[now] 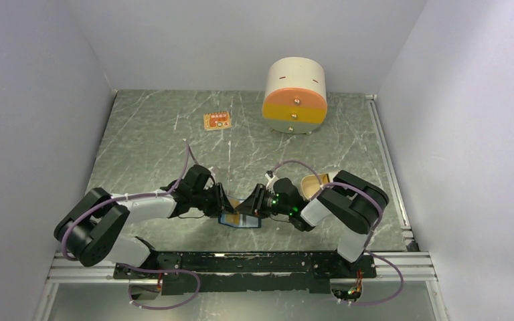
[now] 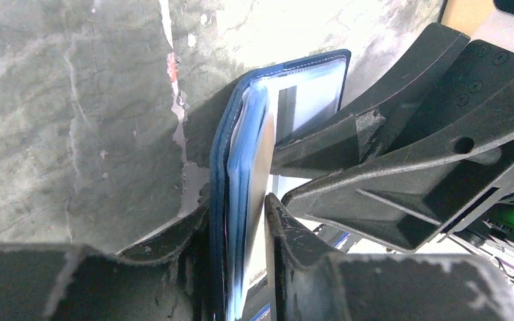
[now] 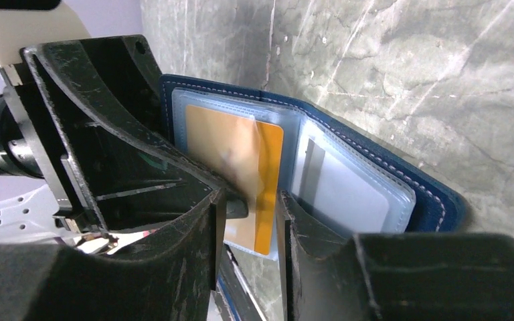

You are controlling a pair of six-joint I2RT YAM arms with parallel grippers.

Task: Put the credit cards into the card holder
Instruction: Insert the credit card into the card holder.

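Observation:
The navy blue card holder (image 1: 239,220) lies open near the table's front edge, between both grippers. My left gripper (image 1: 223,204) is part open around one side of it, with the cover and its clear sleeves (image 2: 237,167) on edge between its fingers. In the right wrist view the holder (image 3: 388,180) shows light blue sleeves, with a tan-orange credit card (image 3: 241,157) partly inside one. My right gripper (image 3: 251,200) straddles that card's lower edge; its jaws stand a little apart with a gap beside the card. A curved tan tray shows partly behind the right arm.
A cream-and-orange round drawer unit (image 1: 294,87) stands at the back. A small orange tag (image 1: 217,121) lies at the back left of the marble table (image 1: 147,147). White walls enclose the table on three sides. The right gripper's fingers (image 2: 401,167) crowd the left wrist view.

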